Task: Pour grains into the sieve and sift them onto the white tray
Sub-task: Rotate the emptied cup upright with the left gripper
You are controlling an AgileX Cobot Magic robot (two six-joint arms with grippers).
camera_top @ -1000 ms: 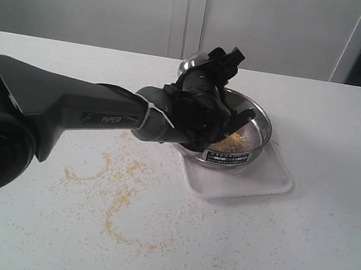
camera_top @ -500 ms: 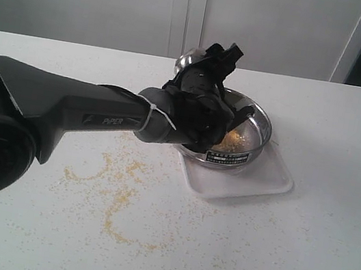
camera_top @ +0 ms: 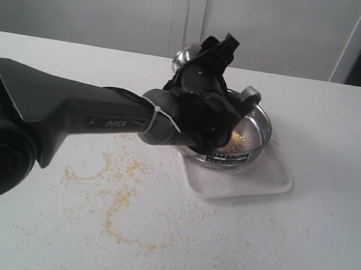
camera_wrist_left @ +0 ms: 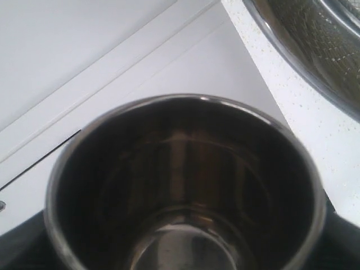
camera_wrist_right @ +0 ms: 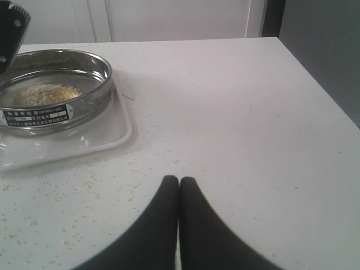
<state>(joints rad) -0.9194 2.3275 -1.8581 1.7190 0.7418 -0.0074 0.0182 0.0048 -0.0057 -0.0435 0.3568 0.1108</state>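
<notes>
The sieve [camera_top: 239, 136] sits on the white tray [camera_top: 266, 184], with a small heap of yellow and pale grains [camera_top: 238, 140] on its mesh. My left gripper [camera_top: 202, 66] hangs over the sieve's back left rim, shut on a small steel cup [camera_top: 184, 57]. The left wrist view looks into the cup [camera_wrist_left: 185, 185], which is empty, and the sieve's rim [camera_wrist_left: 292, 50] shows beyond it. My right gripper [camera_wrist_right: 179, 181] is shut on nothing, well above the bare table. From there the sieve [camera_wrist_right: 53, 112], its grains [camera_wrist_right: 48, 93] and the tray [camera_wrist_right: 107, 135] lie off to the left.
Spilled yellow grains [camera_top: 118, 197] lie in trails on the white table in front of the left arm, and finer specks are scattered all round the tray. The left arm's thick dark link [camera_top: 66, 112] spans the table's left half. White cabinet doors [camera_top: 187, 11] stand behind.
The left wrist has turned and risen a little over the sieve, carrying the cup slightly leftward. The heap of grains in the sieve shows less.
</notes>
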